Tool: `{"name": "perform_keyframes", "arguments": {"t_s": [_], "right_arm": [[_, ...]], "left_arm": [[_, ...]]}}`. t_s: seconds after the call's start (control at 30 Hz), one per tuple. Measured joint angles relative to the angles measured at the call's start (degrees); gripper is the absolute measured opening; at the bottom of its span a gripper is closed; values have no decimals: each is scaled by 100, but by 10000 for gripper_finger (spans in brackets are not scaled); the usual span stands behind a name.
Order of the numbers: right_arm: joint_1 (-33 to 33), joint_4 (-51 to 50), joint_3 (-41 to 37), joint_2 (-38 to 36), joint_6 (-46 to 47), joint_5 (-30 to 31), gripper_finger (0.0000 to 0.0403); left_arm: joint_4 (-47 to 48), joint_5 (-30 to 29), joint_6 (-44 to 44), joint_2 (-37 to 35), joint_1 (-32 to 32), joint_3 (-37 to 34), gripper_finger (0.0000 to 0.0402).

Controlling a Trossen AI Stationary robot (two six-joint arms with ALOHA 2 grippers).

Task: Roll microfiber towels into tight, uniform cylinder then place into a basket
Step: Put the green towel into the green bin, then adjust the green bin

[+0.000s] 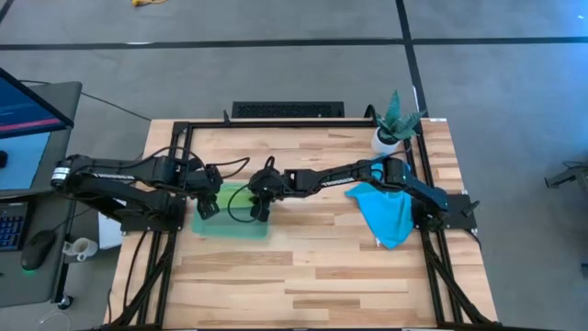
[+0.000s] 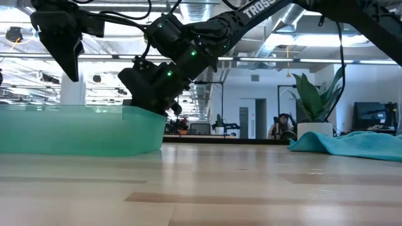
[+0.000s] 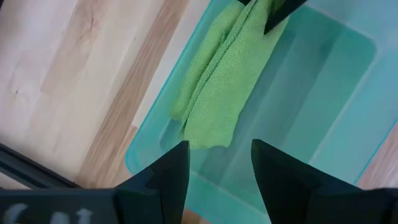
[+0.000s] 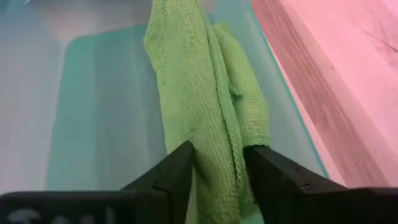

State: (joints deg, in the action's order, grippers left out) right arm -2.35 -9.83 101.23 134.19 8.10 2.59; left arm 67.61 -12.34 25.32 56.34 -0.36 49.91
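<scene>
Green microfiber towel [image 4: 208, 112]: one, lime, loosely rolled lengthwise, lying inside the basket [image 3: 323, 81] along one long wall. One end lies between the fingers [image 4: 168, 177] of the right gripper [image 4: 217, 168], which stand apart on either side of the cloth; whether they press it cannot be told. The other end lies just ahead of the left gripper [image 3: 217, 171], whose fingers [image 3: 171, 171] are spread with nothing between them, hovering over the basket's near wall.

Basket: one, shallow, translucent teal, rectangular, on the worktop [image 1: 312, 267] under both grippers. Contents: the green towel only; the remaining floor shows bare.

Blue microfiber towel [image 1: 386, 213]: one, sky blue, crumpled in a loose heap on the worktop, well apart from both sets of fingers, beneath the right arm's base end.

Potted plant [image 1: 393, 124]: one, white pot, upright at the far corner of the worktop, beyond the blue towel.
</scene>
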Motion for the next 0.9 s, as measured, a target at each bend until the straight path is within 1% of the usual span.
{"name": "perform_keyframes", "arguments": {"t_s": [0.13, 0.2, 0.27, 0.37, 0.43, 0.5, 0.57, 0.63, 0.7, 0.77, 0.83, 0.9], "right_arm": [[0, -104, -15, -99, -2, -198, 208], [0, -48, -4, -126, -4, -252, 221], [0, -236, -21, -223, -61, -270, 230], [7, -408, 2, -377, -378, -265, 234], [12, -886, -22, -561, -516, -263, 234], [39, -1051, 11, -646, -736, -253, 231], [87, -1702, -64, -867, -1006, -254, 229], [187, -1846, -145, -1058, -1292, -253, 228], [316, -2351, -348, -1356, -1467, -258, 228], [437, -2290, -634, -1589, -1602, -269, 229], [544, -2343, -1114, -1927, -1711, -274, 228], [636, -1907, -1659, -2242, -1756, -273, 227]], "left_arm": [[47, 0, 61, 0, 0, 0, 165], [97, 0, 95, 0, 0, 0, 165], [118, 4, 102, 0, 0, 0, 165], [114, 11, 169, 0, -1, 0, 165], [114, 11, 218, 0, -33, 0, 165], [102, 2, 251, 0, -89, 0, 165], [91, -13, 349, -2, -177, 0, 165], [69, -37, 479, 0, -280, 0, 165], [-55, -69, 615, -3, -441, -24, 165], [-282, -147, 689, 0, -604, -143, 165], [-495, -171, 758, -2, -790, -304, 165], [-716, -204, 852, 0, -950, -483, 165]]}}
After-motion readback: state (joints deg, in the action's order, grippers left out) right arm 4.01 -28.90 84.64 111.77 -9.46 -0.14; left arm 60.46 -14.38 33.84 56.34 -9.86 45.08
